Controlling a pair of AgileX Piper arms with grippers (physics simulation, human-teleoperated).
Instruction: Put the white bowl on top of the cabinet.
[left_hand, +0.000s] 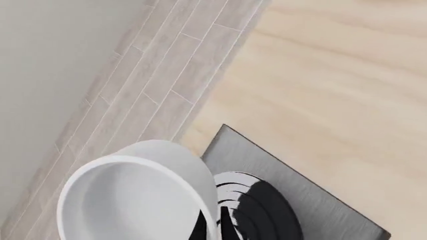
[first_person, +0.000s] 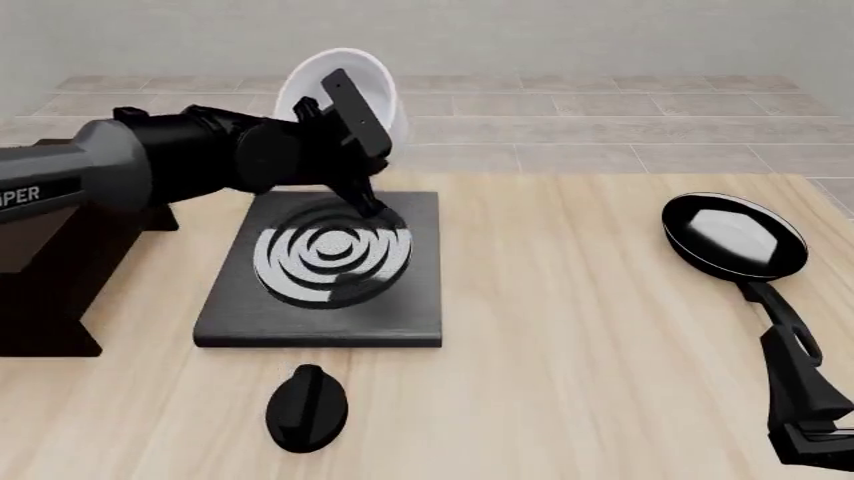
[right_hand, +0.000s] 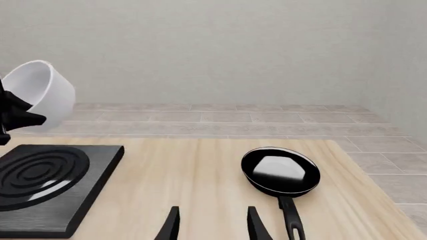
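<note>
My left gripper (first_person: 350, 125) is shut on the rim of the white bowl (first_person: 344, 88) and holds it tilted in the air above the far edge of the stove plate (first_person: 320, 300). In the left wrist view the bowl (left_hand: 133, 195) fills the near corner, with a black finger (left_hand: 198, 230) on its wall. The bowl also shows in the right wrist view (right_hand: 41, 92). The dark brown cabinet (first_person: 47, 300) stands at the far left, partly hidden behind my left arm. My right gripper (right_hand: 213, 227) is open and empty, low over the table beside the pan's handle.
A black frying pan (first_person: 734, 235) lies at the right, handle toward me; it also shows in the right wrist view (right_hand: 280, 170). A black knob (first_person: 307, 405) lies in front of the stove plate. The tiled floor (first_person: 601, 110) lies beyond the table's far edge.
</note>
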